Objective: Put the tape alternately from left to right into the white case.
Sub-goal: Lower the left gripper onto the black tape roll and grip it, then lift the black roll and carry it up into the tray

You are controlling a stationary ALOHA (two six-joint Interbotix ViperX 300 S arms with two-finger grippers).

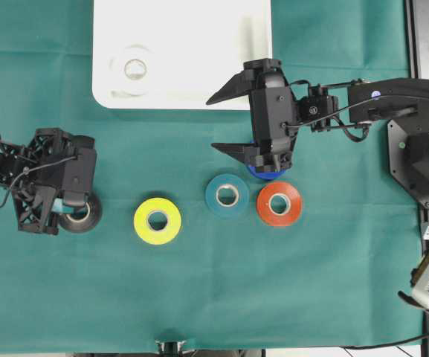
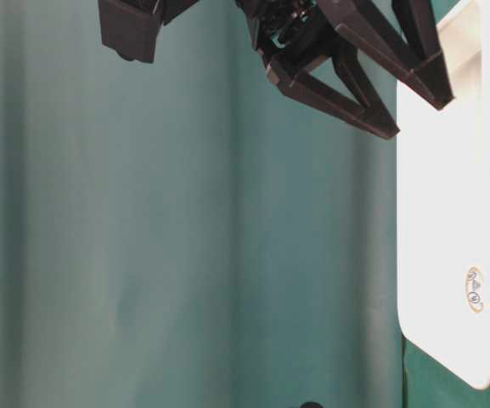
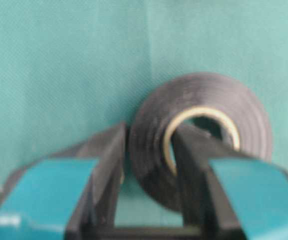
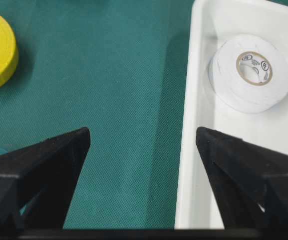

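Claw work is split just now: the left claw (image 1: pixel 76 210) has one finger down the pale core of the black roll (image 1: pixel 82 213) and the other outside its wall, pinching that wall, a grip that suits a flat roll on cloth. The black roll lies well away from the white case (image 1: pixel 184 82), beyond its near-left corner.

Spread wide and holding nothing, the right claw (image 1: pixel 225 123) hovers just off the case's near rim, one finger over the rim. The white roll (image 1: pixel 134 69) already lies flat inside the case, toward its left end.

On the table (image 1: pixel 199 297) the yellow roll (image 1: pixel 157 221), teal roll (image 1: pixel 227 195) and orange-red roll (image 1: pixel 279 203) sit in a row below the case; the blue roll (image 1: pixel 268 173) peeks out beneath the right arm. That arm hangs over the case's near-right side and could likely crowd the black roll's delivery.
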